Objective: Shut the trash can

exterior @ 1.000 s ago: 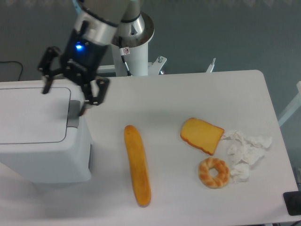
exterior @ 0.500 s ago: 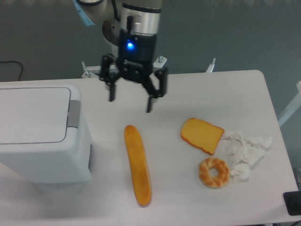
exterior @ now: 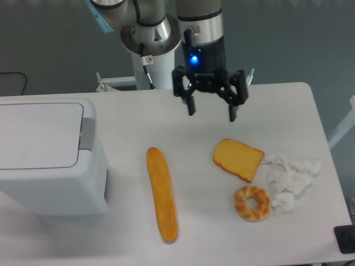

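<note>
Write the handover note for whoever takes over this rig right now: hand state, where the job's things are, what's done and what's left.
Hand: open, empty, hanging above the far middle of the table, pointing down, touching nothing.
Trash can: at the left edge of the table, lid lying flat and shut, grey latch strip on its right side.
Other items, untouched: long bread loaf in the middle, bread slice to its right, ring pastry in front of the slice, crumpled tissue beside both.
Done: the lid looks closed.
Left: nothing obvious; whether the latch has caught cannot be seen from this view.
</note>
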You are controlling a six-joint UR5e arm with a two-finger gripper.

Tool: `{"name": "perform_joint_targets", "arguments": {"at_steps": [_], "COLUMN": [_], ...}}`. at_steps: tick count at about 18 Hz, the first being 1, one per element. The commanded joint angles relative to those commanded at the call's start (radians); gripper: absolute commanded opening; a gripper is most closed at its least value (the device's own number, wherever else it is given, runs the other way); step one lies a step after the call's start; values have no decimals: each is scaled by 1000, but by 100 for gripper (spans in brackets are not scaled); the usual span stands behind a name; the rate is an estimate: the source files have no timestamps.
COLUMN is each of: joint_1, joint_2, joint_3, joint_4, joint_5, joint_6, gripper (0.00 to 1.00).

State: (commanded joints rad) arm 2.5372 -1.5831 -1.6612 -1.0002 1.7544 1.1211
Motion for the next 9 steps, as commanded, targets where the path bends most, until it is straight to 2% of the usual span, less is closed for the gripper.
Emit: {"name": "perform_joint_targets", "arguments": {"at_steps": [1,3,7,9], "joint_1": [3,35,106,133], "joint_2": [6,37,86,112], "joint_3": [-5,-14,-17,-46], "joint_4": [-8,-67,-161,-178], "joint_5": [43,57,-19,-64], "joint_6": [8,14,26,60], "gripper": [100,100,100,100]}}
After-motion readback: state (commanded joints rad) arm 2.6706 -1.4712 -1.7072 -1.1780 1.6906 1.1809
